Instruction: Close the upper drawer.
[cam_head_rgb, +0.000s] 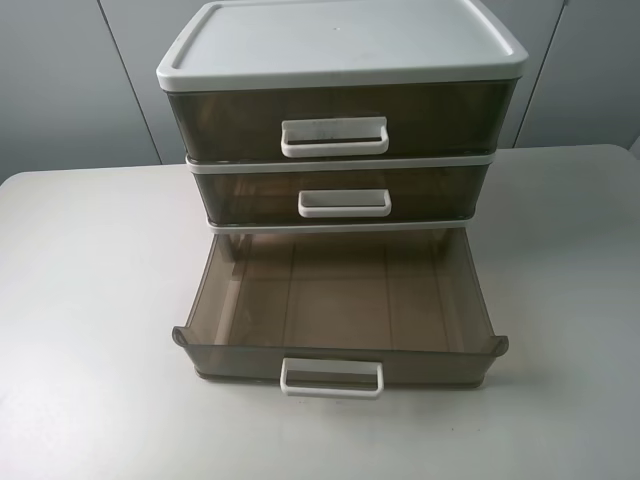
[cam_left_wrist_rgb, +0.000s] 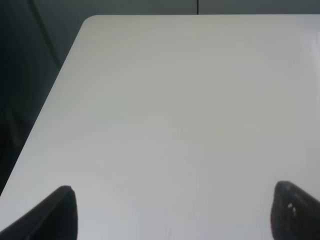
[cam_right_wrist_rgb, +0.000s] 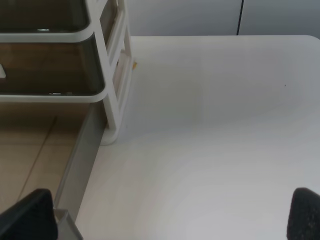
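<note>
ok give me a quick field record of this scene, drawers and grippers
unit: three drawers under a white lid, on the table
tall top drawer: pushed in
upper drawer: looks pushed in, white handle facing front
lowest drawer: pulled far out, empty
left gripper: open, over bare table, holding nothing
right gripper: open, beside the lowest drawer's side wall, holding nothing

One drawer unit (cam_head_rgb: 340, 60) is standing on one counter (cam_head_rgb: 90, 300), and it is carrying three smoky-brown drawers: a taller top drawer (cam_head_rgb: 340, 115), the upper drawer (cam_head_rgb: 340, 192) beneath it, and a lowest drawer (cam_head_rgb: 340, 300) that is sitting pulled out. Three white loop handles are showing, one per drawer. One white lid (cam_head_rgb: 340, 35) is capping the unit.
</note>
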